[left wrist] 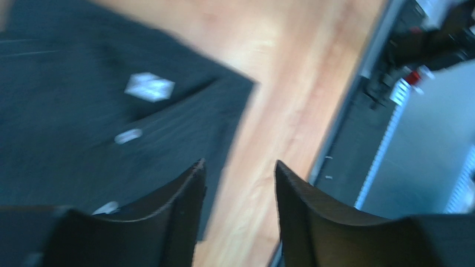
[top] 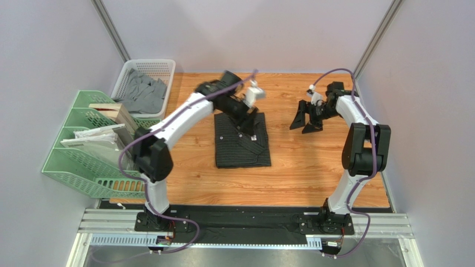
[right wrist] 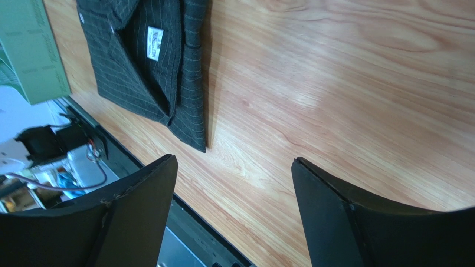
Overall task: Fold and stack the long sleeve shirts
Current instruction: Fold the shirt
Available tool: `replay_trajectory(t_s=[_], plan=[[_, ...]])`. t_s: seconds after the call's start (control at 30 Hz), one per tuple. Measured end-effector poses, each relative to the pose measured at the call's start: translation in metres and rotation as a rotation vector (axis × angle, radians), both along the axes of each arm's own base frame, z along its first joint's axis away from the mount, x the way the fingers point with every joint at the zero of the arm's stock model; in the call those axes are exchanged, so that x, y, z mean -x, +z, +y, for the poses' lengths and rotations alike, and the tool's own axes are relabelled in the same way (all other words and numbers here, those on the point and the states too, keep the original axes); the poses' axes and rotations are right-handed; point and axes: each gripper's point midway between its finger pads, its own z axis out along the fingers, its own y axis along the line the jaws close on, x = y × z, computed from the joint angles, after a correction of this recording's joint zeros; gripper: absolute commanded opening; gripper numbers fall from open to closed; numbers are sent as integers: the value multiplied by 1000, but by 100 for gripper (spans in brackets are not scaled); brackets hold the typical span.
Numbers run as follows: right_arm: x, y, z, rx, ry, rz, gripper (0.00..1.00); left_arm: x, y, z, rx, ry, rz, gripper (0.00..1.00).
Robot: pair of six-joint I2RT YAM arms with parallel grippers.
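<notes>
One long sleeve shirt (top: 242, 146) lies folded into a dark pinstriped rectangle at the middle of the wooden table, collar and white label facing up. My left gripper (top: 250, 127) hovers over the shirt's far half. In the blurred left wrist view the shirt (left wrist: 83, 105) fills the left side, and the left gripper (left wrist: 238, 167) is open with only bare wood between its fingers. My right gripper (top: 304, 125) hangs open over bare wood to the right of the shirt. In the right wrist view the shirt (right wrist: 146, 67) lies well ahead of the empty right gripper (right wrist: 234, 164).
A white basket (top: 163, 68) holding grey clothes (top: 142, 94) stands at the back left. Green file trays (top: 83, 158) with papers line the left edge. The table (top: 323, 167) ends in a black rail along the near edge.
</notes>
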Motion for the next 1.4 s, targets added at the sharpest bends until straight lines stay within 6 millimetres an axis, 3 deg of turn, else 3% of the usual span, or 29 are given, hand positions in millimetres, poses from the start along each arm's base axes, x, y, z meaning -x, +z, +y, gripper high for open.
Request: replay_trajectory(t_s=[0.07, 0.13, 0.2, 0.27, 0.3, 0.47, 0.57, 0.63, 0.77, 0.8, 0.83, 0.87, 0.9, 0.97, 1.03, 1.1, 1.23, 1.33, 1.4], plan=[[5, -3, 15, 15, 48, 2, 78, -37, 21, 38, 15, 108, -72, 44], [13, -8, 27, 17, 82, 19, 75, -68, 20, 75, -35, 179, -135, 42], [26, -14, 37, 14, 115, 50, 67, -78, -3, 97, -123, 183, -143, 39], [38, -21, 41, 9, 132, 84, 61, -71, -48, 108, -237, 131, -89, 36], [43, -23, 42, 4, 135, 102, 56, -66, -59, 105, -260, 105, -73, 35], [52, -21, 36, -17, 115, 123, 51, -39, -136, 103, -436, -18, 44, 24], [50, -12, 21, -41, 54, 119, 49, -26, -159, 93, -494, -56, 89, 17], [47, -8, 7, -46, 6, 115, 50, -12, -160, 75, -503, -72, 132, 17], [42, -3, -18, -33, -74, 115, 49, 8, -145, -6, -396, -103, 159, 33], [40, -1, -21, -22, -83, 107, 49, 10, -138, -27, -347, -105, 150, 42], [39, 1, -24, -10, -86, 97, 49, 15, -128, -50, -296, -113, 135, 45], [38, 2, -24, 0, -86, 88, 49, 17, -120, -61, -262, -119, 121, 50], [38, 4, -25, 12, -84, 79, 50, 17, -107, -73, -214, -112, 100, 61], [37, 6, -23, 40, -71, 61, 51, 11, -84, -77, -130, -71, 72, 68], [38, 7, -18, 74, -44, 40, 53, -5, -55, -54, -61, 22, 52, 79], [39, 7, -8, 114, 2, 11, 54, -30, -27, -21, -14, 135, 13, 81], [44, 6, 37, 187, 163, -69, 57, -87, 30, 59, 71, 391, -132, 85], [54, 0, 83, 236, 318, -127, 59, -98, 46, 103, 64, 499, -201, 85], [64, -8, 106, 255, 404, -136, 59, -98, 47, 119, 44, 528, -215, 85]])
